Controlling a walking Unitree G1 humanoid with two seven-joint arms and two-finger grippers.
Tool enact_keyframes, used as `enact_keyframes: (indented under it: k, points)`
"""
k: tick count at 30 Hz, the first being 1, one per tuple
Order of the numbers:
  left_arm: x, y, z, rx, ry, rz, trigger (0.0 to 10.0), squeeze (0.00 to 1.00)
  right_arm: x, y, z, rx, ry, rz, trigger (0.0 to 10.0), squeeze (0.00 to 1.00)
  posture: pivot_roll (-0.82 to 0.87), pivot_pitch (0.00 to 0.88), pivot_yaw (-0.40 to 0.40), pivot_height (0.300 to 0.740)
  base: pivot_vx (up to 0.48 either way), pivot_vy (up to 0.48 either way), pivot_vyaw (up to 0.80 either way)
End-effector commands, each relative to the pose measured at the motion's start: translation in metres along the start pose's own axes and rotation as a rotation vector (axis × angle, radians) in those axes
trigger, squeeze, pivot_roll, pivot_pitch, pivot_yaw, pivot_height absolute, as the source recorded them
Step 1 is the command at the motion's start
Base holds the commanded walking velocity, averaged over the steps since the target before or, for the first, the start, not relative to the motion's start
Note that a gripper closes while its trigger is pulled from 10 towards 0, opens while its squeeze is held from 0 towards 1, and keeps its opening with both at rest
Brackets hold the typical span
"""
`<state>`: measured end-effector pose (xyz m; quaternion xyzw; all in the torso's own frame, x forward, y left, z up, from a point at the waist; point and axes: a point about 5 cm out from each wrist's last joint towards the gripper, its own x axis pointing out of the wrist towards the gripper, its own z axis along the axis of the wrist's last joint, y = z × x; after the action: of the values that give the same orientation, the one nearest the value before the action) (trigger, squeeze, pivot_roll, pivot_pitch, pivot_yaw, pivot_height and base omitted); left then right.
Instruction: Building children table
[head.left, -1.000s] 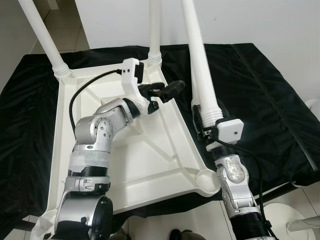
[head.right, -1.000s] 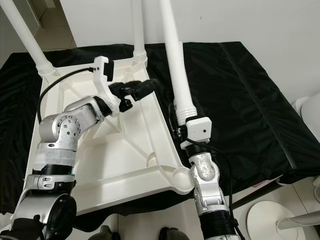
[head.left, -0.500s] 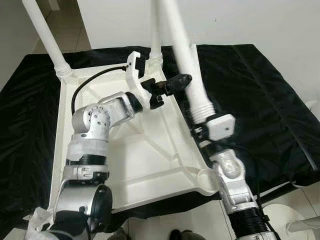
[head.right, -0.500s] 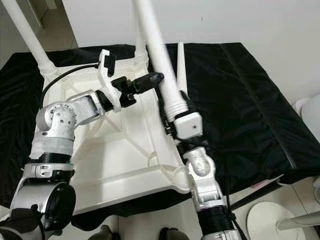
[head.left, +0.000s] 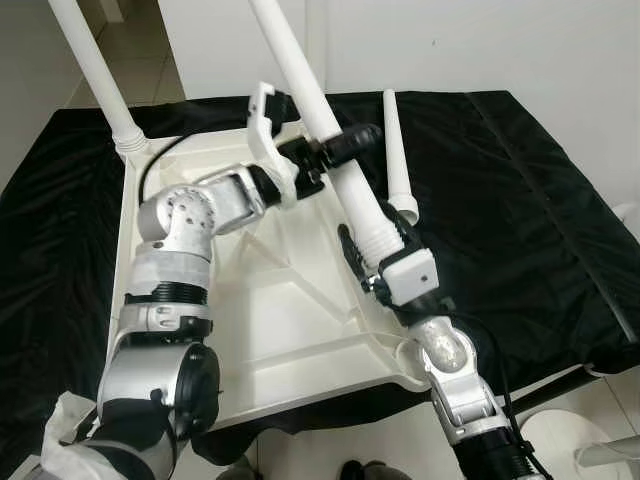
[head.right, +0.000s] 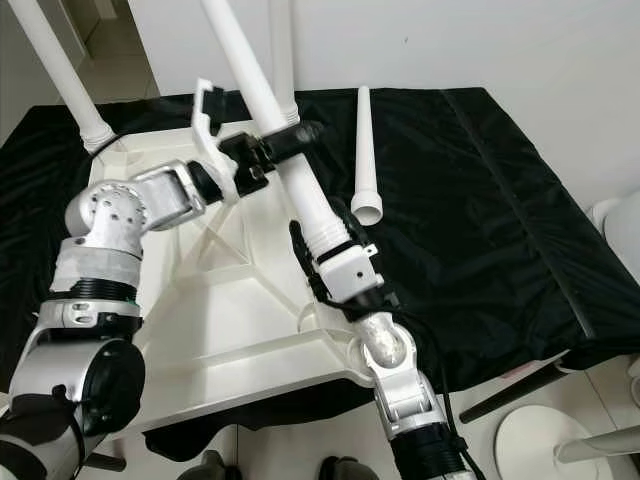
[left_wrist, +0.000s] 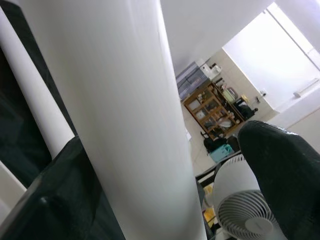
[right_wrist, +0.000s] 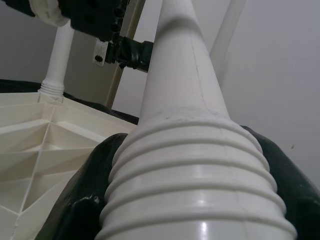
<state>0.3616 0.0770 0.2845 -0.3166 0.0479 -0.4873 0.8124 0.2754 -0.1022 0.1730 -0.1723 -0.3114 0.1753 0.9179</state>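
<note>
The white table top (head.left: 290, 310) lies upside down on a black cloth. Two white legs stand in its far corners, one on the left (head.left: 100, 70) and one on the right (head.left: 318, 30). My right gripper (head.left: 375, 245) is shut on the threaded end of a third leg (head.left: 345, 180), which leans back and to the left over the table top's right rim. Higher up the leg, my left gripper (head.left: 338, 148) straddles it, open, with a gap showing at one finger (left_wrist: 280, 175). A spare leg (head.left: 395, 150) lies on the cloth to the right.
The black cloth (head.left: 520, 200) covers a wider surface that ends at the right and near edges. The table top's near right corner socket (head.left: 405, 355) sits just under my right forearm. A white round base (head.left: 560, 440) stands on the floor at lower right.
My right gripper has swung the held leg from nearly upright to leaning left over the table top. My left gripper has reached up around its shaft. The spare leg has come into sight.
</note>
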Motion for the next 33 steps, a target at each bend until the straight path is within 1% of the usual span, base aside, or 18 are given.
enact_keyframes:
  k: [1,2,3,4,5,6,7,8,12,13,14,15,16,17,27,31,32,33]
  points:
    - [-0.002,-0.002,0.009,0.018,-0.026,-0.055,10.0,0.0,-0.005,0.002,0.001,-0.032,-0.014,0.004,10.0,0.0,-0.04,0.05,0.036,0.74,0.0,0.0,0.0]
    - [-0.002,-0.002,0.009,0.018,-0.026,-0.055,10.0,0.0,-0.005,0.002,0.001,-0.032,-0.014,0.004,10.0,0.0,-0.04,0.05,0.036,0.74,0.0,0.0,0.0]
    - [-0.002,0.002,0.018,0.024,-0.035,-0.032,10.0,0.0,-0.014,0.003,0.001,-0.076,-0.017,0.006,10.0,0.0,-0.04,0.051,0.039,0.74,0.0,0.0,0.0]
    - [-0.002,0.002,0.018,0.024,-0.035,-0.032,10.0,0.0,-0.014,0.003,0.001,-0.076,-0.017,0.006,10.0,0.0,-0.04,0.051,0.039,0.74,0.0,0.0,0.0]
    - [-0.003,0.005,0.027,0.015,-0.048,-0.009,10.0,0.0,-0.023,0.005,-0.001,-0.117,-0.014,0.033,10.0,0.0,-0.04,0.051,0.04,0.74,0.0,0.0,0.0]
    - [-0.003,0.009,0.035,0.0,-0.063,0.019,10.0,0.0,-0.031,0.008,-0.003,-0.137,-0.006,0.05,10.0,0.0,-0.03,0.048,0.045,0.74,0.0,0.0,0.0]
    - [-0.003,0.009,0.035,0.0,-0.063,0.019,10.0,0.0,-0.031,0.008,-0.003,-0.137,-0.006,0.05,10.0,0.0,-0.03,0.048,0.045,0.74,0.0,0.0,0.0]
    - [-0.002,0.011,0.039,-0.015,-0.071,0.041,10.0,0.0,-0.035,0.009,-0.004,-0.131,0.005,0.052,10.0,0.0,-0.03,0.048,0.045,0.74,0.0,0.0,0.0]
    - [0.003,0.014,0.038,-0.03,-0.064,0.08,10.0,0.0,-0.038,0.01,-0.005,-0.14,0.011,0.049,10.0,0.0,-0.04,0.044,0.046,0.74,0.0,0.0,0.0]
    - [0.004,0.016,0.038,-0.034,-0.064,0.089,8.0,0.0,-0.038,0.011,-0.005,-0.146,0.009,0.053,10.0,0.0,-0.04,0.042,0.05,0.74,0.0,0.0,0.0]
    - [0.004,0.016,0.038,-0.034,-0.064,0.089,8.0,0.0,-0.038,0.011,-0.005,-0.146,0.009,0.053,10.0,0.0,-0.04,0.042,0.05,0.74,0.0,0.0,0.0]
    - [0.005,0.017,0.037,-0.035,-0.064,0.096,3.1,0.0,-0.038,0.012,-0.005,-0.15,0.007,0.052,10.0,0.0,-0.04,0.043,0.051,0.74,0.0,0.0,0.0]
    - [0.005,0.017,0.037,-0.035,-0.064,0.096,3.1,0.0,-0.038,0.012,-0.005,-0.15,0.007,0.052,10.0,0.0,-0.04,0.043,0.051,0.74,0.0,0.0,0.0]
    - [0.005,0.019,0.038,-0.037,-0.067,0.101,0.0,0.0,-0.038,0.013,-0.006,-0.158,0.006,0.051,10.0,0.0,-0.05,0.042,0.051,0.74,0.0,0.0,0.0]
    - [0.001,0.025,0.045,-0.04,-0.091,0.116,0.0,0.0,-0.04,0.014,-0.007,-0.166,0.001,0.028,10.0,0.0,-0.05,0.041,0.051,0.74,0.0,0.0,0.0]
    - [0.001,0.026,0.046,-0.037,-0.094,0.119,0.0,0.0,-0.041,0.014,-0.007,-0.153,0.005,0.017,10.0,0.0,-0.04,0.036,0.049,0.74,0.0,0.0,0.0]
    - [0.0,0.027,0.048,-0.03,-0.098,0.126,0.0,0.0,-0.041,0.014,-0.007,-0.126,0.006,0.001,10.0,1.0,-0.04,0.036,0.049,0.74,0.0,0.0,0.0]
    - [0.0,0.028,0.049,-0.027,-0.105,0.14,0.0,0.0,-0.041,0.013,-0.007,-0.111,0.008,-0.014,10.0,1.0,-0.04,0.036,0.049,0.74,0.0,0.0,0.0]
